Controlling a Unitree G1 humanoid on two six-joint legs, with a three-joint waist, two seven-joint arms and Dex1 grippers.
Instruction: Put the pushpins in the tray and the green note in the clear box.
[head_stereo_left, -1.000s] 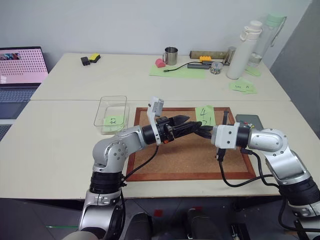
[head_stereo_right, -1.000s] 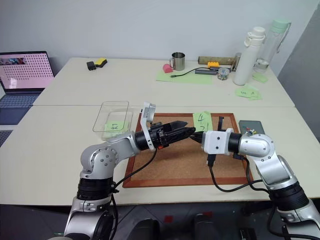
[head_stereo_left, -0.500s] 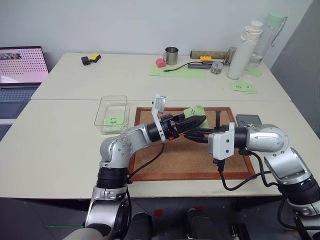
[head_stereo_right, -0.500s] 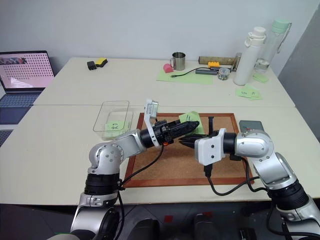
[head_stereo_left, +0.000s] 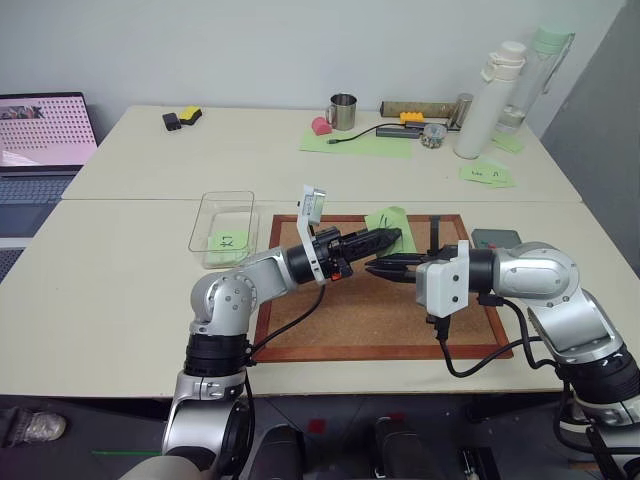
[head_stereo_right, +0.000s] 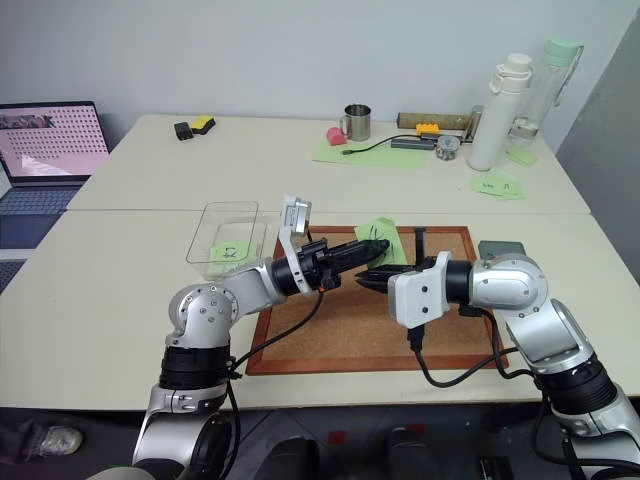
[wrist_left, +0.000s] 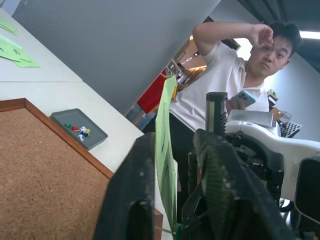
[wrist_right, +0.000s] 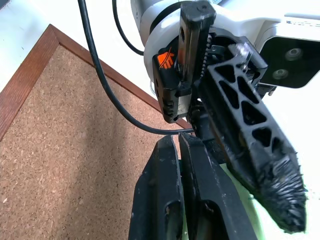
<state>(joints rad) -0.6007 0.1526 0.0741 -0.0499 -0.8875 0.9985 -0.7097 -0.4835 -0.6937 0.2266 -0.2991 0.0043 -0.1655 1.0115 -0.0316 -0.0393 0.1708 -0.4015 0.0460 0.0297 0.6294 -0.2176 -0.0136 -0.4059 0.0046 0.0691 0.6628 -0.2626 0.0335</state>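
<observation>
Both arms meet above the cork board, which lies near the desk's front edge with bare cork under and in front of the grippers. The left gripper reaches across toward the right, its two black fingers closing on the green note, and in the left wrist view the note stands on edge between them, thin side toward the camera, long axis running up out of the fingertips. The right gripper points back toward the left, just beside and slightly nearer the front edge than the left one, fingers pressed together on the edge of the green note (it lies close alongside the other gripper's finger in its own wrist view). The clear box sits off the board's left edge, a small green slip inside. The tray with the pushpins rests past the board's right edge, open desk around it. A person stands beyond that edge.
</observation>
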